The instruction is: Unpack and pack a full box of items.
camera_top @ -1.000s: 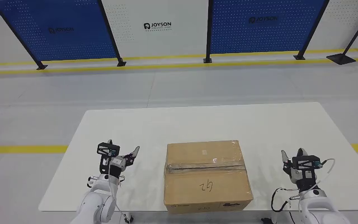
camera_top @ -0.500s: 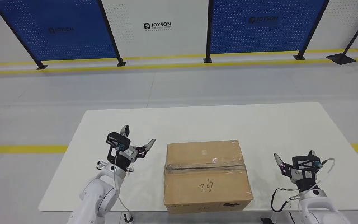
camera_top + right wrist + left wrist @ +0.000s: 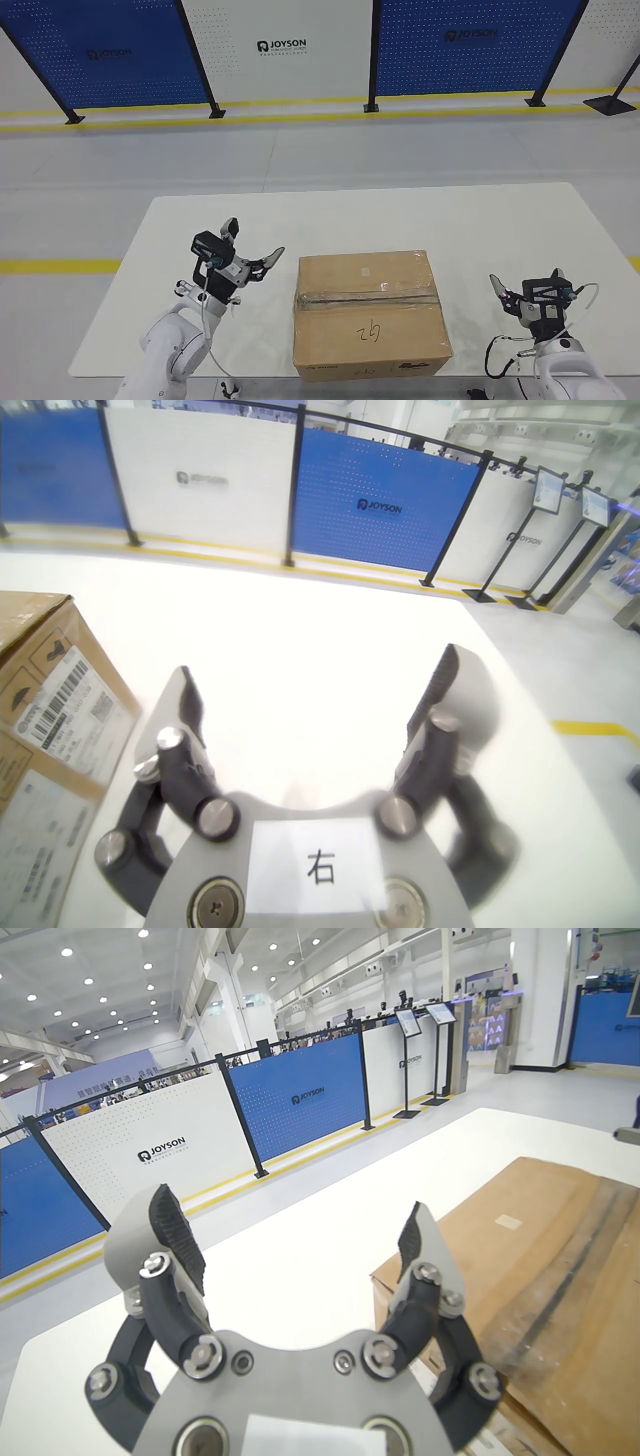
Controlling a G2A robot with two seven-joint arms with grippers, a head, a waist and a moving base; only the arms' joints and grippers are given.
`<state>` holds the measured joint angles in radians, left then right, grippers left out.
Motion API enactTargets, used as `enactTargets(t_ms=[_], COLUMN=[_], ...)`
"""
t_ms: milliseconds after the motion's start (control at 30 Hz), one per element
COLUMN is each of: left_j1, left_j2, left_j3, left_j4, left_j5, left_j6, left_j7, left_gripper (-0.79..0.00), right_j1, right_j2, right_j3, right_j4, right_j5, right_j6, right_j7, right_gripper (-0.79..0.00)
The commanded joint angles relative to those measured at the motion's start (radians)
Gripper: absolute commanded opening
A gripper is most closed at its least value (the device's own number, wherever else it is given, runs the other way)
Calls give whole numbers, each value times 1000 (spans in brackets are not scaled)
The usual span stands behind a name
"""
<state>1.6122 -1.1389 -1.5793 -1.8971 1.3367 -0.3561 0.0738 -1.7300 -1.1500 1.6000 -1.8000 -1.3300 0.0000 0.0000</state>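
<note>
box contents: hidden, taped shut | labels: blurred | wrist views: box cut off @ edge

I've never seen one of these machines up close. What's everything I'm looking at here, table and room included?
box: one, brown cardboard, shut, on the table's near middle
tape: one clear strip, across the box's top
labels: a few, white, on the box's side facing the right arm
table: one, white, under everything
fence panels: several, blue and white, beyond the table
floor lines: yellow, along the fence and beside the table
sign stands: two, black, past the fence's end
left arm: one, white, raised beside the box, jaws open toward it
right arm: one, white, near the table's corner, apart from the box, jaws open
</note>
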Motion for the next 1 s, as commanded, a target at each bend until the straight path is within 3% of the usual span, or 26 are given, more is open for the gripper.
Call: enactTargets(t_ms=[0, 233, 433, 967], left_j1=[-6, -24, -14, -10], left_j2=[0, 15, 26, 30], left_j3=[17, 50, 77, 79], left_j4=[1, -12, -48, -63], left_j5=[-74, 21, 54, 70], left_j6=[-77, -278, -376, -390], left_j7=[2, -62, -256, -287], left_gripper=[0, 0, 0, 0], right_j1=[0, 0, 0, 0], right_j2=[0, 0, 0, 0], right_j3=[0, 0, 0, 0], right_j4=[0, 0, 0, 0], right_j5=[0, 0, 0, 0], right_j6=[0, 0, 0, 0], right_j7=[0, 0, 0, 0], right_gripper=[0, 0, 0, 0])
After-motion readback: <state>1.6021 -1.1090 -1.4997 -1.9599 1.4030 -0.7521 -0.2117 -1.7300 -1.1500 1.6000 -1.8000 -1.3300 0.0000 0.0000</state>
